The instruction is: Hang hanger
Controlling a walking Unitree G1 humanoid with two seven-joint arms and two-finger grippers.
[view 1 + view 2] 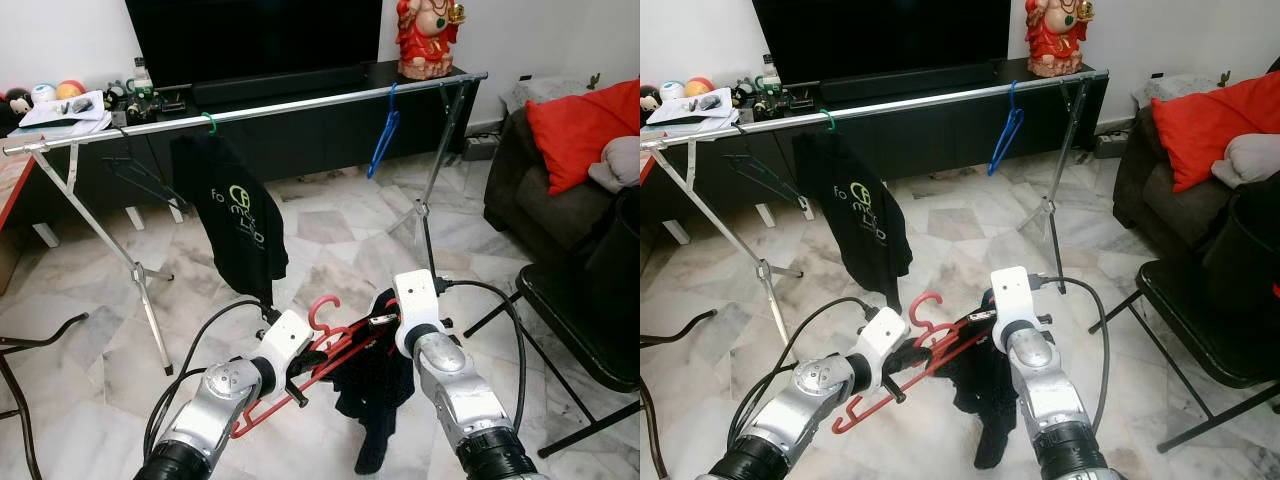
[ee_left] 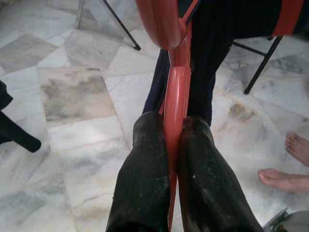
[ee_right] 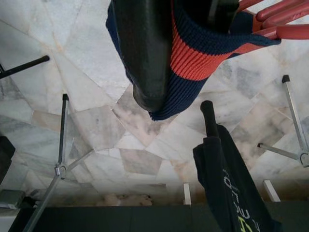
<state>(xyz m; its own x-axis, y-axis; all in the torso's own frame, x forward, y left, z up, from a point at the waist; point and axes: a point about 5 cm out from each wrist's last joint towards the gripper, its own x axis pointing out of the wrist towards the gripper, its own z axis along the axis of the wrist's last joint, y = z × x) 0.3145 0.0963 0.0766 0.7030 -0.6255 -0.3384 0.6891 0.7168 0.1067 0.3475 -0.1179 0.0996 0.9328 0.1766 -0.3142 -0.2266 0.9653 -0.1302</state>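
A red plastic hanger (image 1: pixel 262 407) is held low in front of me, its hook (image 1: pixel 322 308) pointing up. My left gripper (image 2: pixel 173 123) is shut on the hanger's bar. A dark navy garment (image 1: pixel 375 400) with an orange-red knit band (image 3: pixel 193 58) hangs from the hanger's right end. My right gripper (image 1: pixel 380 325) is at that end, one black finger (image 3: pixel 145 48) wrapped by the band, and looks shut on the cloth. The silver clothes rail (image 1: pixel 300 103) stands ahead across the room, well above and beyond both grippers.
On the rail hang a black T-shirt (image 1: pixel 235 225) on a green hook and an empty blue hanger (image 1: pixel 384 135). A dark sofa with a red cushion (image 1: pixel 580 120) and a black folding chair (image 1: pixel 570 310) stand to the right. A person's bare feet (image 2: pixel 285 179) rest nearby.
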